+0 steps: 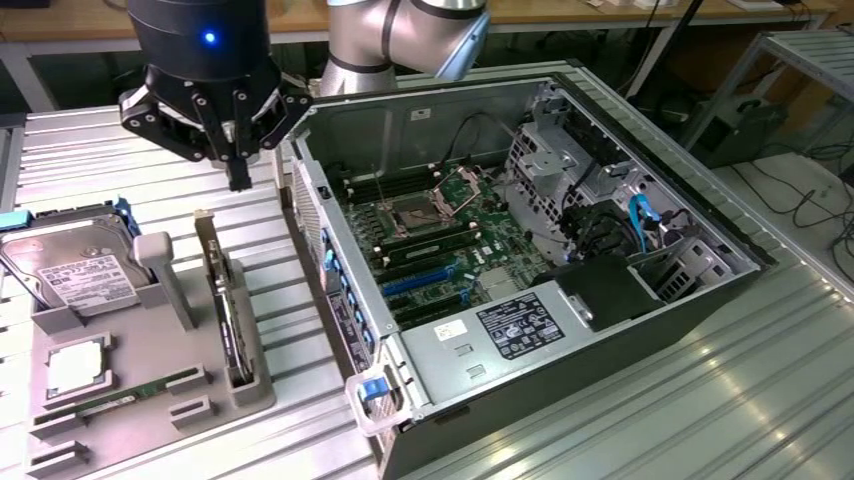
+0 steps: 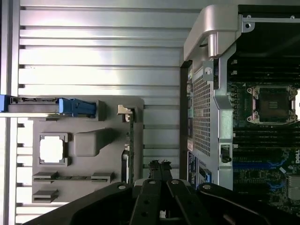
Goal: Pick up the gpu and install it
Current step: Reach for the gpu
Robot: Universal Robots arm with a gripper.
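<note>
One ribbed metal table (image 1: 641, 420), bearing an open computer case (image 1: 400, 125) and a grey holder tray (image 1: 140, 335) at the exterior view's left. Upright on edge in the tray's slot nearest the case: the gpu (image 1: 224, 300), thin, dark, silver bracket at one end. Seen edge-on from the wrist, as a long strip from outside. Narrow bare lane between tray and case. Over that lane, clear of both, the claw (image 2: 159, 166), pressed together, gripping nothing.
</note>
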